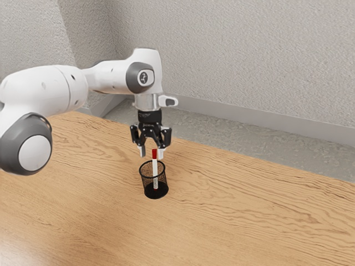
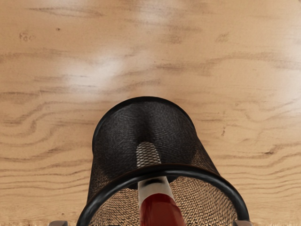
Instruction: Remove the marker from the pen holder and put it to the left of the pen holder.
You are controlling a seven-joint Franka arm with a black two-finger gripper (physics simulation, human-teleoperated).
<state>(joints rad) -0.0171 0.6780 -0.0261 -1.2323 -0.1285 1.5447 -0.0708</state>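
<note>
My gripper (image 1: pixel 151 152) hangs over the pen holder (image 1: pixel 145 180), open, with its fingertips on either side of the marker's top end. The marker (image 1: pixel 155 166), white with a red cap, stands nearly upright inside the black mesh holder, the cap rising above the rim. In the wrist view, the tips of my gripper (image 2: pixel 150 223) appear far apart at the lower edge. Between them is the red cap of the marker (image 2: pixel 160 209), and the round rim of the pen holder (image 2: pixel 225 181) surrounds the shaft. No contact between fingers and marker is visible.
The holder stands on a wood-grain table (image 1: pixel 249 216). Behind the table's far edge lie a grey floor strip (image 1: pixel 222 130) and a textured pale wall (image 1: pixel 249 55). The arm reaches in from the exterior view's left.
</note>
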